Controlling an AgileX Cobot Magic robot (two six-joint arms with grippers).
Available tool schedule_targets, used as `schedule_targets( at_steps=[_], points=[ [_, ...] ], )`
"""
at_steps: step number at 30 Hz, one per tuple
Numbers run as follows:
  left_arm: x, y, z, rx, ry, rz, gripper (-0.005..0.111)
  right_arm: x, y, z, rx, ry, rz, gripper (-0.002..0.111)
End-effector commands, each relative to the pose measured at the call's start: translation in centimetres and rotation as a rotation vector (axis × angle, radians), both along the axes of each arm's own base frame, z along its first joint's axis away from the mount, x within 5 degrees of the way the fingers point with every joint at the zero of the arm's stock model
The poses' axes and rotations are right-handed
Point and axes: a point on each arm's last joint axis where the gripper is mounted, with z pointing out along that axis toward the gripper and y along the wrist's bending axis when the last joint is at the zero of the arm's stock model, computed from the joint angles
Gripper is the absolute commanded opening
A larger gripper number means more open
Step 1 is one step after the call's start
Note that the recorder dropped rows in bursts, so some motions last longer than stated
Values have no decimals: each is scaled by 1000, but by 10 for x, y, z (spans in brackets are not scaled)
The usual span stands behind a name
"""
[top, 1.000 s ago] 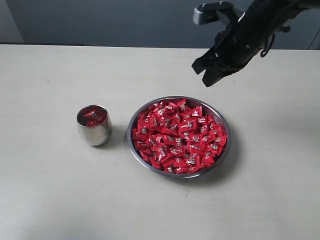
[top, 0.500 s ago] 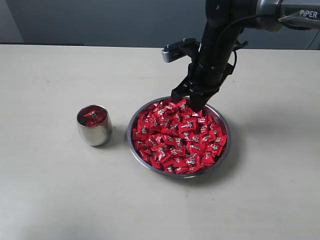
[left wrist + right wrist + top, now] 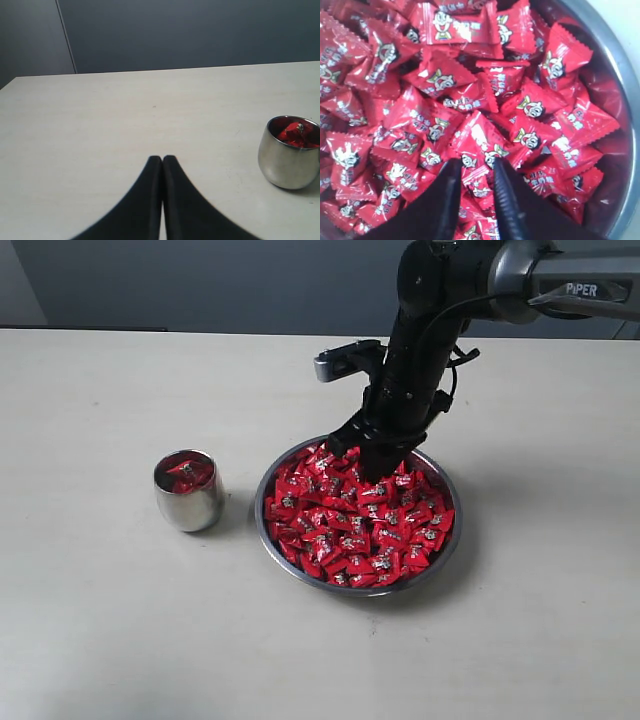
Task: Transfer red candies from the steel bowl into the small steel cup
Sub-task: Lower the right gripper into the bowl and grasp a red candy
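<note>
A pale, matte beige tabletop (image 3: 100,640) runs back to a dark grey-blue wall (image 3: 200,280). The left end effector (image 3: 162,161) hangs over the tabletop, its black tapered fingers pressed together with nothing between them. Near it, ahead of its tips and off to one side, stands the small steel cup (image 3: 188,492), polished and rounded, with a few red wrappers inside. Beside the cup, directly under the right end effector (image 3: 372,468), sits the steel bowl (image 3: 436,472), wide, shallow and shiny. It is heaped with red candies (image 3: 350,530) in crinkled glossy wrappers. The right end effector points down into the bowl, fingers slightly spread and tips among the candies. One wrapper lies between them; whether it is gripped I cannot tell.
</note>
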Motion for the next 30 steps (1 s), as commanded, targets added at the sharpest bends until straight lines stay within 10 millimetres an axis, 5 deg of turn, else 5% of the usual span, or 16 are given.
schedule_targets(
  at_steps=[1, 17, 22, 30],
  points=[
    [0, 0, -1, -4, -3, 1, 0, 1, 0, 2, -7, 5, -74, 42],
    [0, 0, -1, -4, -3, 1, 0, -2, -3, -27, -111, 129, -218, 42],
    [0, 0, -1, -4, -3, 1, 0, 1, -1, -29, -100, 120, -322, 51],
    [0, 0, -1, -4, -3, 1, 0, 5, 4, -32, -55, 108, -396, 51]
  ],
)
